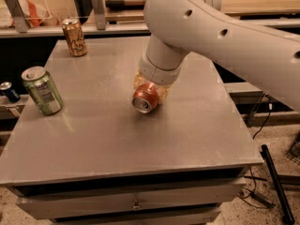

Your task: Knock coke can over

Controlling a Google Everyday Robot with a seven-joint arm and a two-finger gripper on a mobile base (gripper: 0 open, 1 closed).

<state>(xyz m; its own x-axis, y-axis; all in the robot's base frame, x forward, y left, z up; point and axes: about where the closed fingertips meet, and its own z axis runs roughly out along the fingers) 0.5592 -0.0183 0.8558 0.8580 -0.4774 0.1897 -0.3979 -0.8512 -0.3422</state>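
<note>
The coke can is red-orange and lies tipped over near the middle of the grey table, its silver top facing the camera. My gripper comes down from the big white arm directly over the can. Its pale fingers sit on both sides of the can's body, opening. The wrist hides the far end of the can.
A green can stands tilted at the table's left edge. A gold-brown can stands at the back left corner. A small dark can sits off the table on the left. Shelves run behind, and cables and a black bar lie on the floor at the right.
</note>
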